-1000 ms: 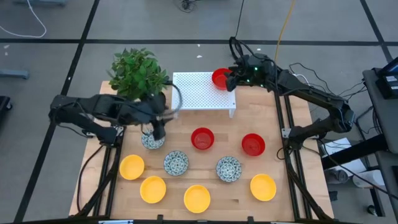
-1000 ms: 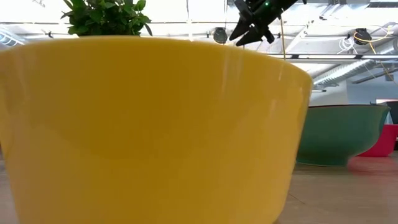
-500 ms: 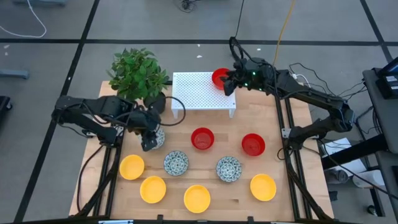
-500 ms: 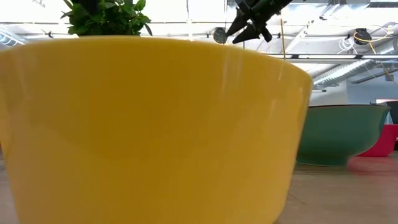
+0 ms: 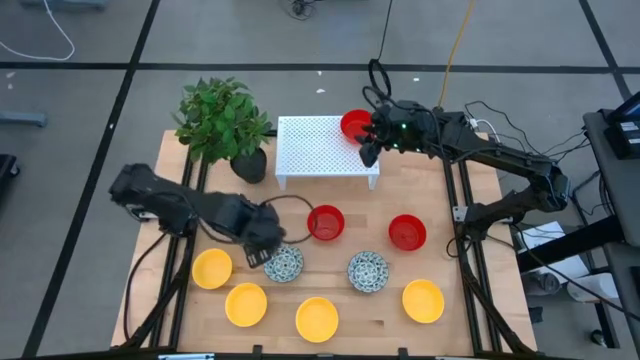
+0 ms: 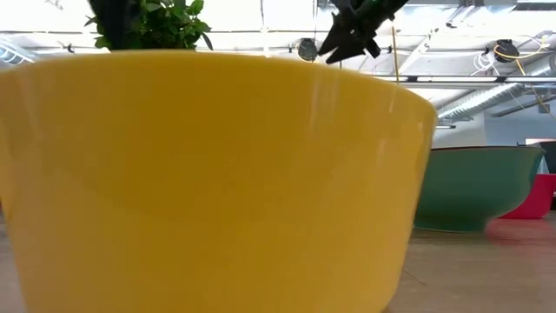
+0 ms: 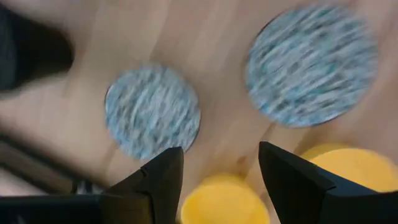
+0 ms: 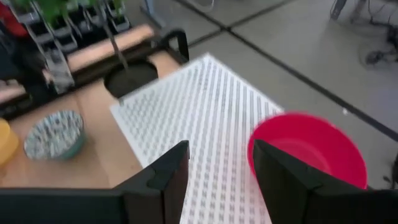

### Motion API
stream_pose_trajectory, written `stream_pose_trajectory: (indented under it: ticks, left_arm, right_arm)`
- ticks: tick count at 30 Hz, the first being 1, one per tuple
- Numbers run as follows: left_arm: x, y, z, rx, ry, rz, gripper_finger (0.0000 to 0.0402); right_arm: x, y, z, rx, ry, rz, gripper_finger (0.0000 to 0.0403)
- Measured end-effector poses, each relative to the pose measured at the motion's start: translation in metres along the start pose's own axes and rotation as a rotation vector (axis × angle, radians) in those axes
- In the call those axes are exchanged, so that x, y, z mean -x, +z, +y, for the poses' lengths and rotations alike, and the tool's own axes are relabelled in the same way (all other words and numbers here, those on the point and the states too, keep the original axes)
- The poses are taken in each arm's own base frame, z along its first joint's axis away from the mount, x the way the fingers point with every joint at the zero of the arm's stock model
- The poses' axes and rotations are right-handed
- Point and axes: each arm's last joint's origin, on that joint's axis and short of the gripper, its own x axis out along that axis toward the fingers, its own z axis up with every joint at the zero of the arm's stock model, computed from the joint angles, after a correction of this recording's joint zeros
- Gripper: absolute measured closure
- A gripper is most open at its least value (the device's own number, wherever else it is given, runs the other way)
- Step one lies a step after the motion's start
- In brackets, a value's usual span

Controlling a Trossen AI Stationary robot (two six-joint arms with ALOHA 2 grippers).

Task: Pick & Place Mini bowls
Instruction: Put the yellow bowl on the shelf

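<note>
Left pincer (image 5: 262, 240) swung from plant side toward 6 o'clock, open, empty over speckled blue-and-white ceramic bowl (image 5: 284, 262). Right pincer (image 5: 367, 146) open beside glossy red bowl (image 5: 354, 124) on white perforated rack (image 5: 320, 150). Risk: fast, off-centre descent knocks speckled bowl.

Rack (image 5: 320, 145): mostly bare top, red bowl (image 5: 354, 124) at its right corner. Plant (image 5: 222, 118) blocks the rack's left side. Bare wood between rack and middle bowls; front rows closely packed.
</note>
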Motion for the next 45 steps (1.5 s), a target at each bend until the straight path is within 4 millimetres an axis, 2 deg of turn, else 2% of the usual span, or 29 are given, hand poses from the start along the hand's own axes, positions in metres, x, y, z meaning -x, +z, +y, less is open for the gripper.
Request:
stream_pose_trajectory:
  ticks: [6, 12, 17, 23, 26, 29, 33, 39, 45]
  left_arm:
    - [-0.034, 0.014, -0.022, 0.129, 0.088, 0.107, 0.0188]
    - [-0.06, 0.03, -0.026, 0.158, 0.169, 0.144, 0.0188]
    - [-0.07, 0.042, -0.028, 0.17, 0.031, 0.111, 0.0188]
    - [-0.069, 0.056, -0.037, 0.067, -0.126, -0.038, 0.0188]
    - [-0.069, 0.06, -0.039, 0.078, -0.184, -0.033, 0.0188]
    - [-0.069, 0.049, -0.047, 0.084, -0.251, 0.09, 0.0188]
    - [-0.064, 0.02, -0.067, 0.065, -0.308, 0.241, 0.0188]
    - [-0.056, -0.027, -0.103, 0.083, -0.302, 0.271, 0.0188]
    - [-0.053, -0.059, -0.147, 0.222, -0.436, 0.24, 0.0188]
  right_arm:
    - [0.0, -0.009, -0.002, 0.012, -0.018, 0.087, 0.0238]
    - [0.001, -0.011, -0.002, 0.016, -0.022, 0.117, 0.0238]
    - [0.001, -0.013, -0.003, 0.028, -0.025, 0.135, 0.0238]
    - [0.001, -0.015, -0.003, 0.046, -0.028, 0.156, 0.0238]
    - [0.002, -0.017, -0.003, 0.049, -0.032, 0.177, 0.0238]
    - [0.002, -0.021, -0.004, 0.053, -0.038, 0.215, 0.0238]
    - [0.004, -0.026, -0.005, 0.055, -0.05, 0.272, 0.0238]
    - [0.004, -0.028, -0.006, 0.057, -0.054, 0.29, 0.0238]
    - [0.003, -0.025, -0.005, 0.063, -0.047, 0.255, 0.0239]
